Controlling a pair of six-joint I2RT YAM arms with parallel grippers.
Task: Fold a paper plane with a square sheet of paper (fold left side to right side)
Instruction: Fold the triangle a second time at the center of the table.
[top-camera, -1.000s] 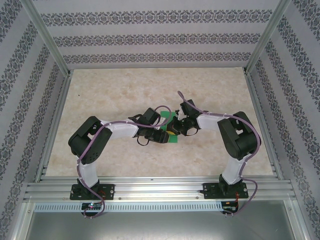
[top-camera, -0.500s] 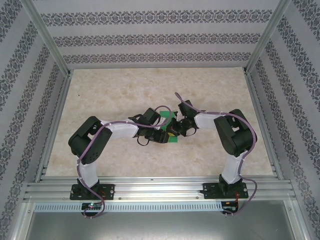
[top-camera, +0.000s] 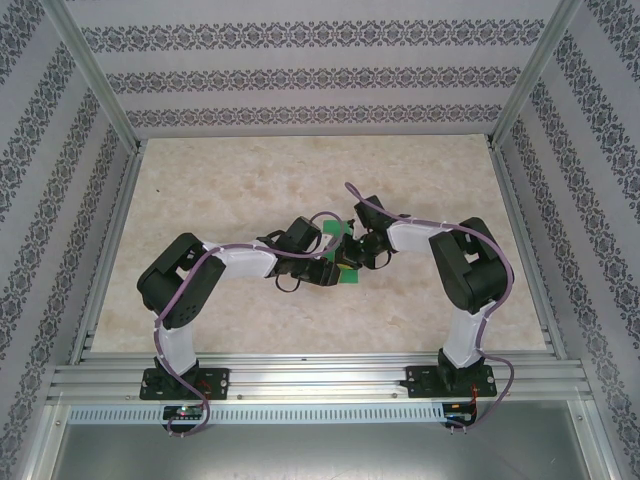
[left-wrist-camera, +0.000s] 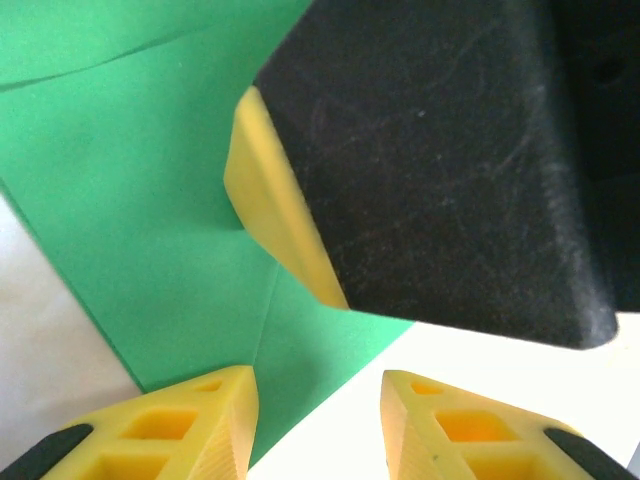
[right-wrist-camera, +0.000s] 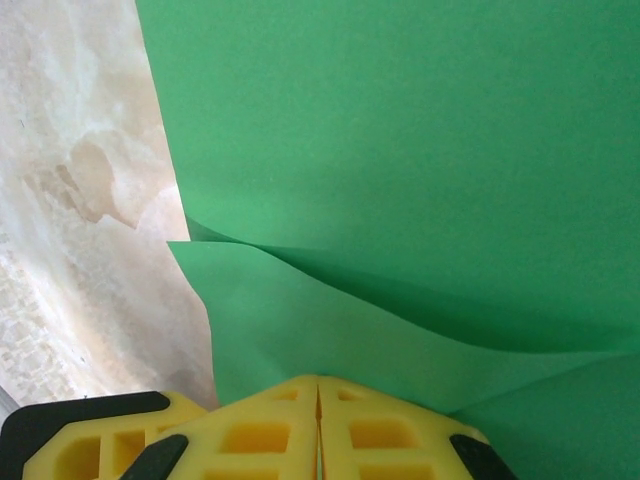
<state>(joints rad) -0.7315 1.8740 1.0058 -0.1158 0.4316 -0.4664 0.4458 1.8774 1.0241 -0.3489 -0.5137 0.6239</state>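
Note:
The square sheet of paper (top-camera: 331, 233) is bright green and lies mid-table, mostly under the two wrists. In the right wrist view the paper (right-wrist-camera: 400, 150) shows a folded flap lying over a lower layer. My right gripper (right-wrist-camera: 318, 382) is shut, its tips down on that flap. In the left wrist view the paper (left-wrist-camera: 130, 170) carries a crease, and my left gripper (left-wrist-camera: 318, 395) stands open above the paper's corner, with nothing between its yellow fingers (left-wrist-camera: 215, 410). The right arm's finger (left-wrist-camera: 268, 205) rests on the sheet just ahead. A paper plane is out of view.
The marbled tabletop (top-camera: 220, 180) is ringed by an aluminium frame (top-camera: 300, 378) and patterned walls. Both arms bend inward, their wrists close together over the paper at the left gripper (top-camera: 330, 270) and right gripper (top-camera: 352, 256).
My right arm has shifted a little to the left, carrying its shut gripper further over the paper. The left arm has stayed still.

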